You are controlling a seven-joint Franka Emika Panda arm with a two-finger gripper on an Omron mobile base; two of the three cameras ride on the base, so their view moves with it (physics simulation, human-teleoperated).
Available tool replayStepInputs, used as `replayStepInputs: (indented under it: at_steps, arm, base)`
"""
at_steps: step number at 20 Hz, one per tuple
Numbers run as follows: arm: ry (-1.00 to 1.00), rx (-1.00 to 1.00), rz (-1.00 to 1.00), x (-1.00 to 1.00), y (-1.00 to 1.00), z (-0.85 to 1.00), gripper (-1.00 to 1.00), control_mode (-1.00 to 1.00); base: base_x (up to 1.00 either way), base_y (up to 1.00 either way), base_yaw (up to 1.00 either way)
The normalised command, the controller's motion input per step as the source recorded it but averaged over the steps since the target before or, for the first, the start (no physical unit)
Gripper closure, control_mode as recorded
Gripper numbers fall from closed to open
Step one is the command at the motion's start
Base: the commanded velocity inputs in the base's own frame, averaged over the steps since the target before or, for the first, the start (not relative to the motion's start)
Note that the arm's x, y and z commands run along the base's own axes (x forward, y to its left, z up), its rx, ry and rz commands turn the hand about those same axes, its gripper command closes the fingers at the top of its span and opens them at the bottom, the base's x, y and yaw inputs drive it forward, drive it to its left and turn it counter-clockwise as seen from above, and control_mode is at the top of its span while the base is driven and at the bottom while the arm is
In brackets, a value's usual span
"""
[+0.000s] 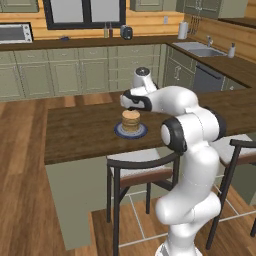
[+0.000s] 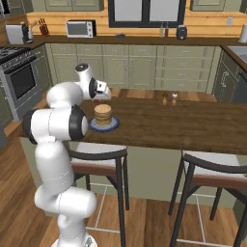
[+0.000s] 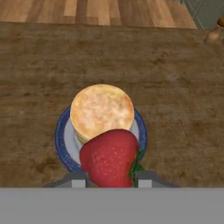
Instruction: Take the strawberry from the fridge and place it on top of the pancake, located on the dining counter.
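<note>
The dark wooden surface [image 1: 80,132] carries the plate [image 3: 62,139] with the pancake [image 3: 101,110], and the placing step is in hand. The claw [image 3: 110,180] pinches the strawberry [image 3: 109,157] above the pancake. Next, I judge, it should lower onto the pancake and let go.

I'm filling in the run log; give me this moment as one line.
phase: carry to drop | gripper: shut on strawberry | position: above pancake on plate | strawberry not yet released
</note>
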Motion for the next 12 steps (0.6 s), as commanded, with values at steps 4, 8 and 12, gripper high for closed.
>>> replayStepInputs:
  at_steps: [4, 8, 12]
  arm:
    - [0.01, 0.00, 0.00, 0.31, 0.00, -0.50, 1.00, -1.00]
    - [0.01, 0.01, 0.00, 0.10, 0.00, -0.30, 1.00, -1.00]
    - [0.01, 0.00, 0.00, 0.15, 0.00, -0.30, 1.00, -1.00]
  base:
    - [0.00, 0.00, 0.00]
    - [0.00, 0.00, 0.00]
    - [0.00, 0.00, 0.00]
